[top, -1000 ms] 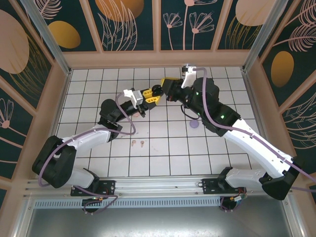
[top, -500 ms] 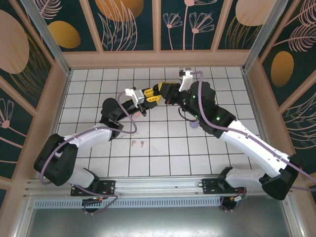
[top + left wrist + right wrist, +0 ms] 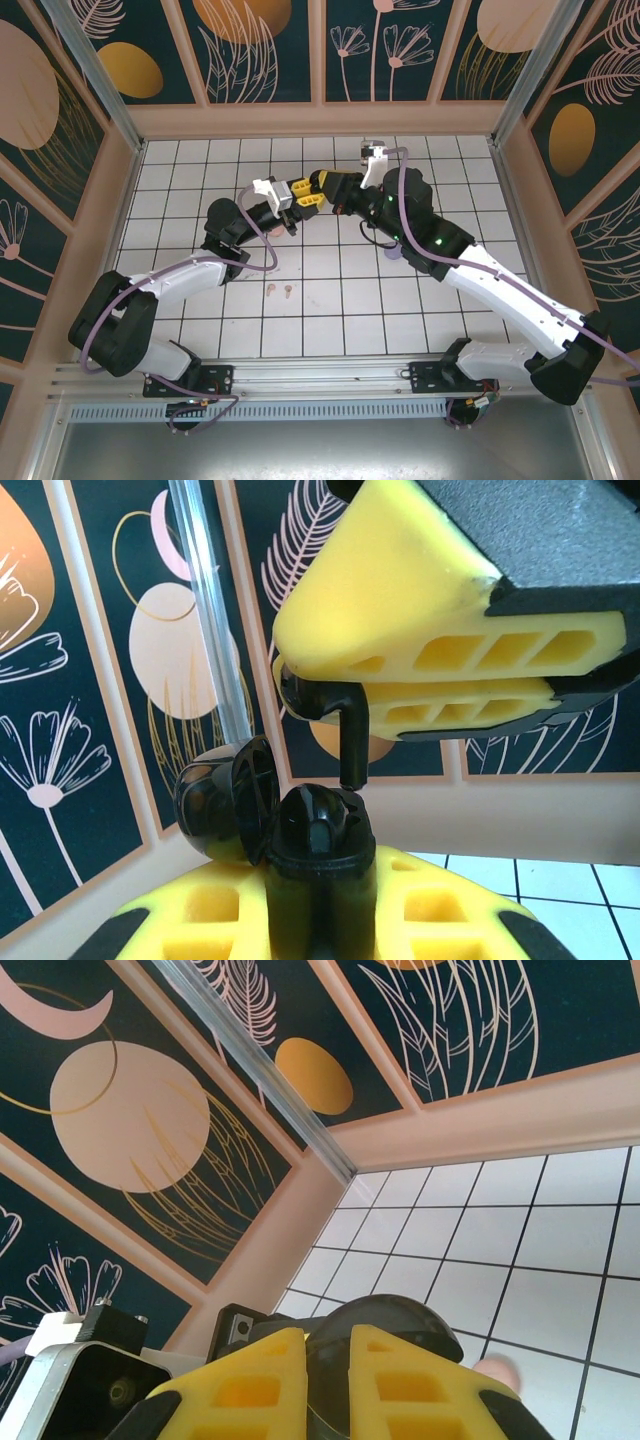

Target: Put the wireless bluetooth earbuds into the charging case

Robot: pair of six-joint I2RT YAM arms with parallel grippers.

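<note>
The left gripper holds the open black case tight. The right gripper pinches a black bud just above it, stem down, not yet in. 2 pink buds lie on the floor, left to do.

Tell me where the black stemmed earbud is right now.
Left wrist view, centre: the black stemmed earbud is pinched in the right gripper, stem down, directly over the open black round case that the left gripper holds.
</note>
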